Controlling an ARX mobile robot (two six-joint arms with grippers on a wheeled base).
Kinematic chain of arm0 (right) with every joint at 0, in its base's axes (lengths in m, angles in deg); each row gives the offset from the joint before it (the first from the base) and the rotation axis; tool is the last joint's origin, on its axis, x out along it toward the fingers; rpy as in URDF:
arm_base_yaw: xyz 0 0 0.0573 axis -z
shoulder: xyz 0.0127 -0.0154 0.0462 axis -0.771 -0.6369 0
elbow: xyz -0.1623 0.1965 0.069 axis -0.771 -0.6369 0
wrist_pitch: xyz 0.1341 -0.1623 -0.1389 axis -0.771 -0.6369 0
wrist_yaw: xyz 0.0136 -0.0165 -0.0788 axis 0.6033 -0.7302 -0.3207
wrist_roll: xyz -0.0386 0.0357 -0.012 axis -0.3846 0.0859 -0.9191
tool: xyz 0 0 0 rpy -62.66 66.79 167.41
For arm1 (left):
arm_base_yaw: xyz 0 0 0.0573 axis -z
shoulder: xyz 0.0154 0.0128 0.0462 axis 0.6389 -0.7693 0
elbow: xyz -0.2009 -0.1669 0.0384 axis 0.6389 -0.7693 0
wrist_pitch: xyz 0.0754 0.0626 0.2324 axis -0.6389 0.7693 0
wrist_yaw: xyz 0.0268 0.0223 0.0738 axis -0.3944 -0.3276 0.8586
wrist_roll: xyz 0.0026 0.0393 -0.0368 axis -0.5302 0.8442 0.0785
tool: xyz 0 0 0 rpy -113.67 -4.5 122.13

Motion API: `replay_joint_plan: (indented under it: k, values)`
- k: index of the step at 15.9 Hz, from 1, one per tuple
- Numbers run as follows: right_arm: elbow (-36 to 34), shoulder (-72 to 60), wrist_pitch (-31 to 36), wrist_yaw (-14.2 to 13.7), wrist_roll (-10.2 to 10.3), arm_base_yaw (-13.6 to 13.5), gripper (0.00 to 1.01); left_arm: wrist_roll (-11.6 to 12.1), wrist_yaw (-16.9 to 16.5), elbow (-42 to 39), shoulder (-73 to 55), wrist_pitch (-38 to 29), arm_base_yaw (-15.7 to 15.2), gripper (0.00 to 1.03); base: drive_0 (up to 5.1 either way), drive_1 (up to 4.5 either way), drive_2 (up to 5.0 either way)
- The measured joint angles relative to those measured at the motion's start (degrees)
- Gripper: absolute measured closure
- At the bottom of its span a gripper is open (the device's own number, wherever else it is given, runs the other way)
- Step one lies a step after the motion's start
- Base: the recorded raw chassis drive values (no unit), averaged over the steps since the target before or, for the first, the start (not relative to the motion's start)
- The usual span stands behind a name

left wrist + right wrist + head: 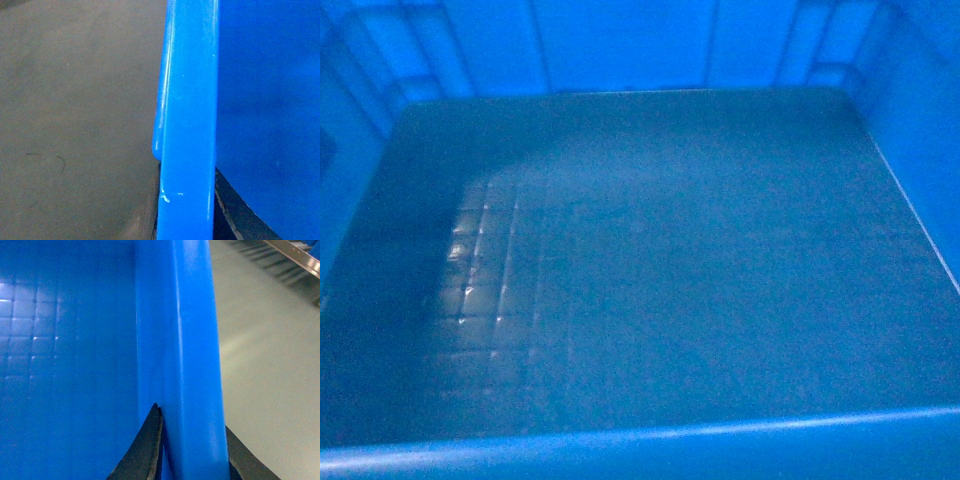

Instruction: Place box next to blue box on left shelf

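Blue plastic fills the head view, where the box (640, 260) is seen from above at close range: a smooth, thick near rim along the bottom edge, then a dull floor faintly embossed with a square grid that catches glints of light on the left, then ribbed far walls. In the right wrist view, the right gripper (192, 455) is clamped on the box's right wall, one dark rubbery finger (145, 450) pressed to the glossy inner face and the other set against the outer side of the rim; a pale grey floor (270, 365) and a metal rail (295, 252) lie beyond. In the left wrist view, the left gripper (187, 215) is placed astride the box's rounded left rim, dark finger edges (235, 215) showing either side at the bottom, so the wall appears pinched there too; a dull brown-grey surface (75, 125) lies outside it.
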Motion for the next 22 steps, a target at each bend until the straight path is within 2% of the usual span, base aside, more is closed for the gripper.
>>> replay_joint_plan:
  k: [22]
  values:
    - [0.0,0.0,-0.11,-0.02,0.0,0.0,0.84,0.02,0.02,0.0,-0.02,-0.02,0.0,0.89,-1.6,-1.64,-1.6]
